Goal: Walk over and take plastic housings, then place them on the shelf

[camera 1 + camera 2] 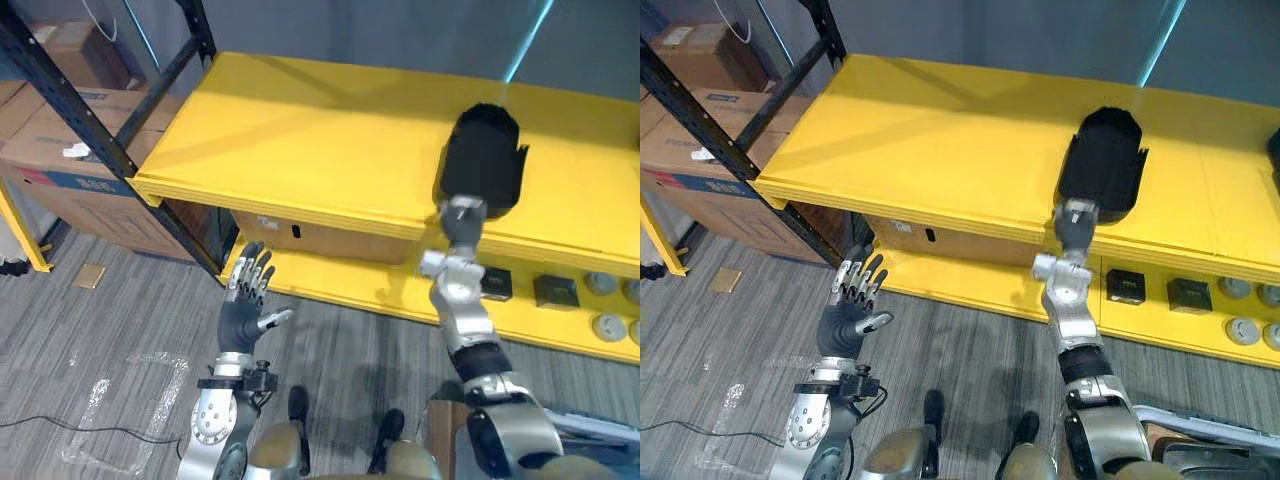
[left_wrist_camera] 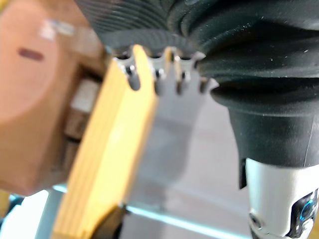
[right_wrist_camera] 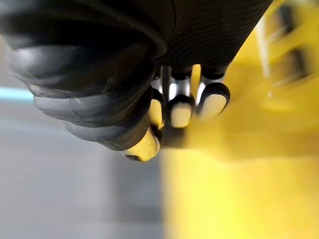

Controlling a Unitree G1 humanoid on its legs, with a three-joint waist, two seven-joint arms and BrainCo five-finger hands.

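A black plastic housing (image 1: 1100, 160) lies on the top board of the yellow shelf (image 1: 920, 130), right of centre in the upper frame. The right hand (image 1: 1074, 222) meets its near edge; I cannot tell whether it grips. The left hand (image 1: 852, 305) is open and spread at the lower left.

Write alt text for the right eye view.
The robot's right hand is at the near end of a black plastic housing that lies at the front edge of a yellow shelf. Its left hand is open lower down, above grey floor; cardboard boxes stand left.
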